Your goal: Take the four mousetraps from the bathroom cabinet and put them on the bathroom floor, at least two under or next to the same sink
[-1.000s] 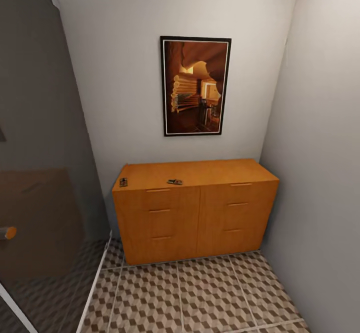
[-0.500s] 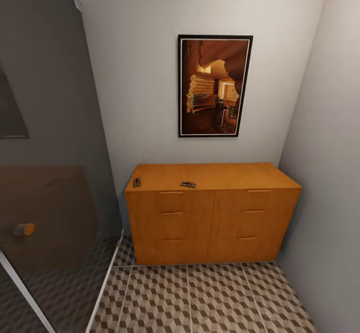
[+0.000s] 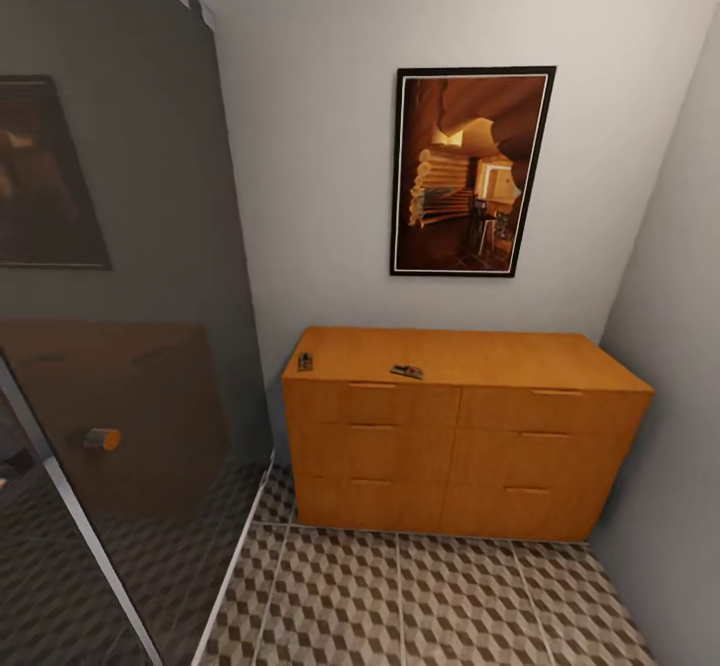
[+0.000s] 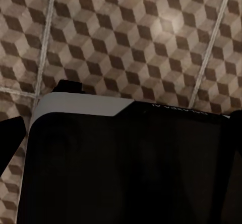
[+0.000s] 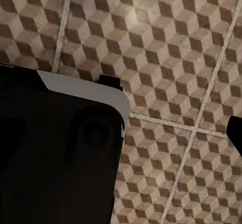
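Observation:
The orange-brown cabinet [image 3: 500, 446] stands against the far wall, drawers shut. Two mousetraps lie on its flat top: one near the left corner [image 3: 305, 361], one nearer the middle by the front edge [image 3: 407, 371]. Cube-patterned bathroom floor [image 3: 400, 606] runs from the cabinet toward me. Both wrist views look down at that floor [image 4: 126, 32] [image 5: 166, 42] past my black base [image 4: 126, 168] [image 5: 55, 153]. A dark fingertip [image 4: 10, 138] pokes in at one frame edge, another fingertip [image 5: 236, 130] likewise; how the jaws stand is unclear. The sink is out of view.
A grey glass panel [image 3: 120, 346] with a pale frame closes off the left side. A dark-framed log cabin picture [image 3: 468, 171] hangs above the cabinet. A grey wall [image 3: 680, 396] bounds the right, just beyond the cabinet's end.
The whole head view has shifted, so the cabinet and picture sit further right in the picture and more glass panel shows. The two mousetraps have kept their places on the cabinet.

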{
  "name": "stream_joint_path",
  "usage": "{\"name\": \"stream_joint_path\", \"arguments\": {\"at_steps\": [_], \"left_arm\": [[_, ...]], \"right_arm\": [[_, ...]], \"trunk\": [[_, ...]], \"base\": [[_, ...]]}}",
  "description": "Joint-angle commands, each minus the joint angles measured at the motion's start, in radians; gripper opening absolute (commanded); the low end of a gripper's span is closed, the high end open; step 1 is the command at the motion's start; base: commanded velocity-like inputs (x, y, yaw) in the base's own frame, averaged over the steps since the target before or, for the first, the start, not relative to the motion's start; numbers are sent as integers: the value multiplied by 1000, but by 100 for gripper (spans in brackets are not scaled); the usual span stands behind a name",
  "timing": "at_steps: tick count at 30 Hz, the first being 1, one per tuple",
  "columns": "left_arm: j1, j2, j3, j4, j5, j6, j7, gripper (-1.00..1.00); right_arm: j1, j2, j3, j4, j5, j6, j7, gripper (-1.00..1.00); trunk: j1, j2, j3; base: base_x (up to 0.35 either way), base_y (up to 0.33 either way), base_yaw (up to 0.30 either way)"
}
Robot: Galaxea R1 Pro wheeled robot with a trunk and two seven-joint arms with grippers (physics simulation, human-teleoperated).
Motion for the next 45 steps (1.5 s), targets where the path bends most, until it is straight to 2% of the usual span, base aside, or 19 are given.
{"name": "stream_joint_path", "arguments": {"at_steps": [1,45], "left_arm": [[-1,-1,-7,1,7,-3,3,100],[-1,-1,-7,1,6,-3,2,100]], "right_arm": [[-1,0,7,2,7,-3,-5,100],[-1,-1,7,2,9,-3,-5,100]], "trunk": [[0,-1,-1],[0,-1,-1]], "base": [[106,0,57],[289,0,5]]}}
